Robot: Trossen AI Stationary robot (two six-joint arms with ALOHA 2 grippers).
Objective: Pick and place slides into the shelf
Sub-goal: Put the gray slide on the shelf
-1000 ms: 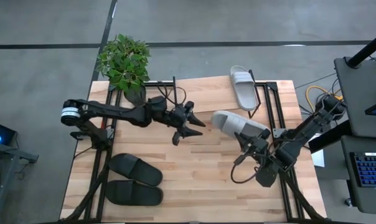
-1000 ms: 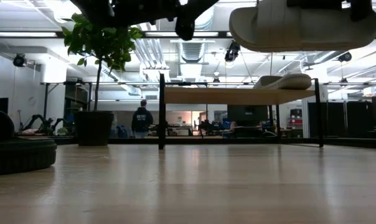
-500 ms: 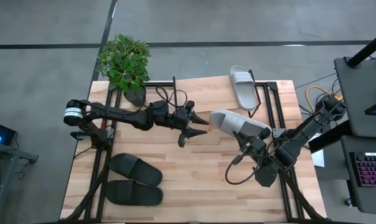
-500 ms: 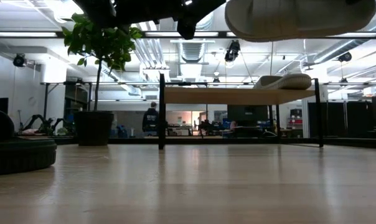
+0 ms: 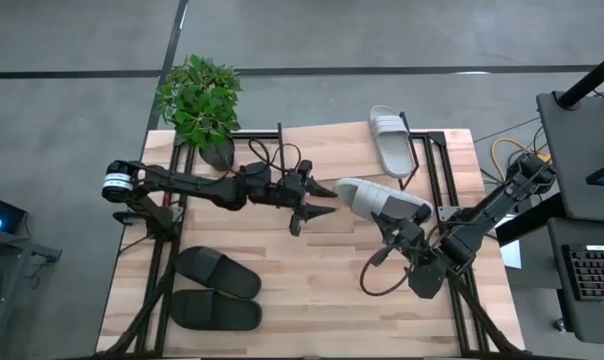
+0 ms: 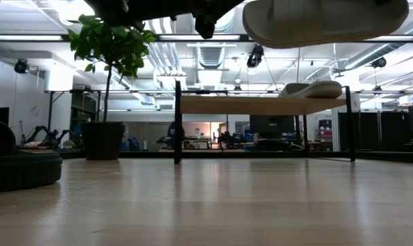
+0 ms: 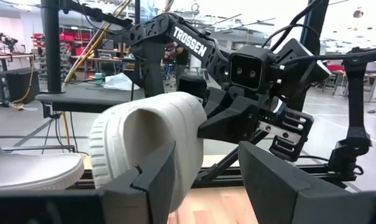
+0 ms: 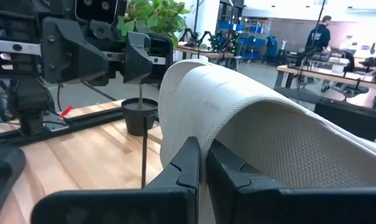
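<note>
A light grey-white slide hangs in the air over the table's middle, held by my right gripper, which is shut on it. In the low view this slide shows its strap side. My left gripper is open and points level toward the slide's toe end; I cannot tell whether it touches. The second white slide lies sole-down on the shelf. Two black slides lie on the tabletop near its left near corner. My right gripper pinches the white slide between its two fingers at a thin side edge in the heel half. The fingers come slanting from the table's near right. The slide is lifted clear, roughly level, lengthwise left to right.
A potted plant stands at the table's far left corner beside the shelf. The shelf's black posts stand on the far half of the table. A desk with a keyboard lies beyond the right edge.
My left gripper has moved toward the table's right, nearer the held slide's toe, and its fingers still point about level. My right gripper has carried the white slide a little to the left and up.
</note>
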